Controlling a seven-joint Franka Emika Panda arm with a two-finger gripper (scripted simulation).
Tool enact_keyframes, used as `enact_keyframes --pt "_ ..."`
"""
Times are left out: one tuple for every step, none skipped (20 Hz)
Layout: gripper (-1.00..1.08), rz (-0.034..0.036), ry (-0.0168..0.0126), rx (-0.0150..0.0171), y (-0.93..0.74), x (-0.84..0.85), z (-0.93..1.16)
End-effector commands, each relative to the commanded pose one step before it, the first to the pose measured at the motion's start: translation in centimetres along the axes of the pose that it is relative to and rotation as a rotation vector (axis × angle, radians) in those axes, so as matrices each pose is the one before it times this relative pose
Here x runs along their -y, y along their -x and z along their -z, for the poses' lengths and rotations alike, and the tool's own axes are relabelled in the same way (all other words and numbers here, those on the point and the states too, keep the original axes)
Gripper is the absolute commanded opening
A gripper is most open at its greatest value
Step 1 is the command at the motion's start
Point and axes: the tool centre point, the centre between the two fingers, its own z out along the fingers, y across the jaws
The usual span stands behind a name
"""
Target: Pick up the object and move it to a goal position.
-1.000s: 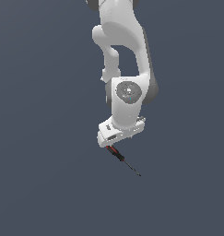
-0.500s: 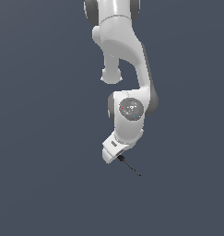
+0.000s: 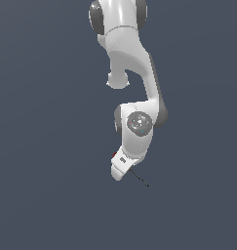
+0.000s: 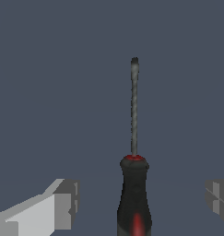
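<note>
The screwdriver (image 4: 134,198) has a red-and-black handle and a thin dark shaft (image 4: 134,106). In the wrist view it lies between my two fingers, with a wide gap on each side. One grey fingertip (image 4: 62,205) and the other (image 4: 218,199) stand apart from the handle. My gripper (image 4: 141,202) is open. In the exterior view the white hand (image 3: 121,168) is low over the screwdriver. It hides most of the handle. Only a red tip (image 3: 113,155) and the shaft (image 3: 139,178) stick out on either side.
The white arm (image 3: 134,83) reaches down from above in the exterior view. The ground (image 3: 51,195) is a plain dark grey-blue surface. No other objects and no goal marker show.
The arm has come down and the hand has turned over the screwdriver, covering most of the handle. The screwdriver's tip has stayed where it was.
</note>
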Motion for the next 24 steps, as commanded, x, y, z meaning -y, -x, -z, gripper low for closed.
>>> enact_keyframes --pt "1.0 0.01139 0.00039 -0.00151 -0.128 -0.074 -0.127" --pt "1.0 0.00069 0.0 -0.00007 -0.006 -0.006 -0.011" --pt "1.0 -0.00459 -0.0004 0.00084 0.057 0.039 0.031" --pt "1.0 0.0 0.0 0.0 0.002 -0.002 -0.04" --pt "1.0 0.0 0.0 0.0 0.006 -0.005 -0.121" --pt "1.0 0.0 0.0 0.0 0.01 -0.009 -0.201" --pt "1.0 0.00068 0.00007 -0.00009 -0.018 0.024 -0.272" --pt "1.0 0.0 0.0 0.0 0.019 -0.014 -0.359" --pt "1.0 0.00068 0.00007 -0.00008 -0.007 0.02 -0.429" --pt "1.0 0.00068 0.00007 -0.00008 -0.001 0.018 -0.505" --pt "1.0 0.00068 0.00007 -0.00008 0.005 0.017 -0.579" --pt "1.0 0.00068 0.00007 -0.00008 0.008 0.017 -0.618" --pt "1.0 0.0 0.0 0.0 0.035 -0.017 -0.549" --pt "1.0 0.00096 0.0001 -0.00012 -0.019 0.034 -0.451" --pt "1.0 0.0 0.0 0.0 0.018 -0.017 -0.374" --pt "1.0 0.00068 0.00006 -0.00012 -0.026 0.017 -0.278" --pt "1.0 0.0 0.0 0.0 -0.005 -0.02 -0.199" --pt "1.0 0.0 0.0 0.0 -0.018 -0.023 -0.112" --pt "1.0 0.0 0.0 0.0 -0.031 -0.025 -0.025" --pt "1.0 0.0 0.0 0.0 -0.035 -0.023 0.045" --pt "1.0 0.0 0.0 0.0 -0.013 -0.008 0.027" --pt "-1.0 0.0 0.0 0.0 0.0 0.0 0.0" --pt "-1.0 0.0 0.0 0.0 0.0 0.0 0.0" --pt "-1.0 0.0 0.0 0.0 0.0 0.0 0.0"
